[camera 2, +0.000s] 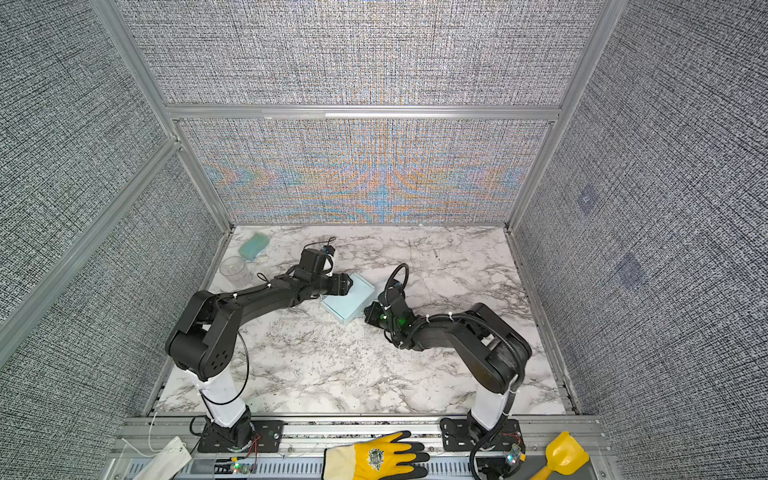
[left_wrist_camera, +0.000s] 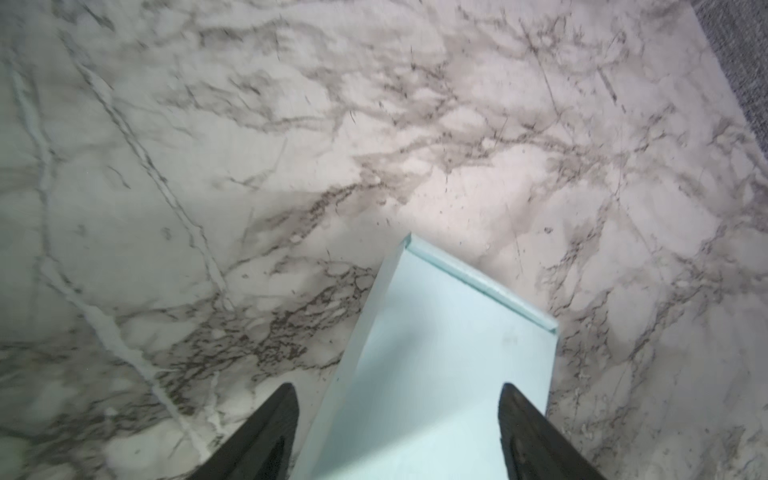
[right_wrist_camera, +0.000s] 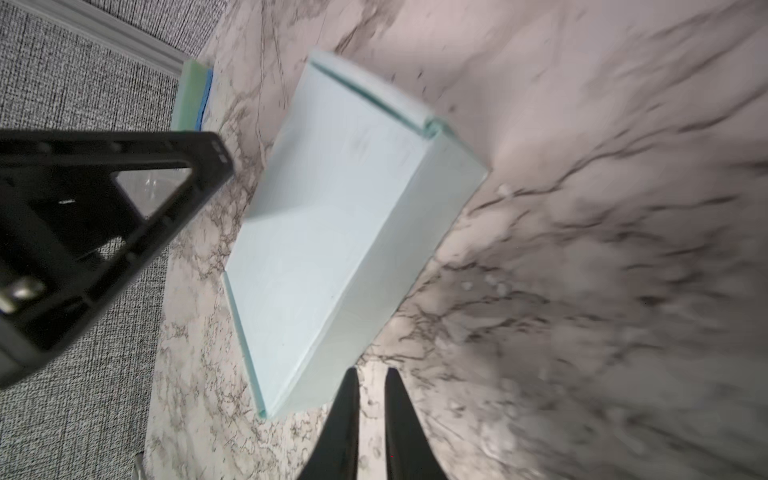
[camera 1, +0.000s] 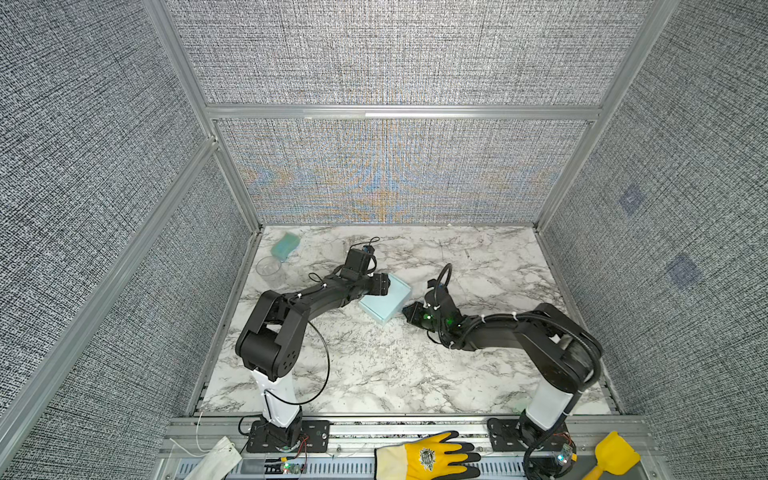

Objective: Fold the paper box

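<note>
The paper box lies on the marble table near its middle. It is pale blue and folded into a flat rectangular box. My left gripper hangs open over the box's left end. In the left wrist view the box runs between the spread fingertips of that gripper, and one finger stands clear of the box's side. My right gripper sits low at the box's near right corner. It is shut with bare table in the thin slit, just beside the box.
A teal sponge block and a clear plastic cup stand at the table's back left. Grey fabric walls on metal rails close in three sides. A yellow glove and a yellow scoop lie on the front rail.
</note>
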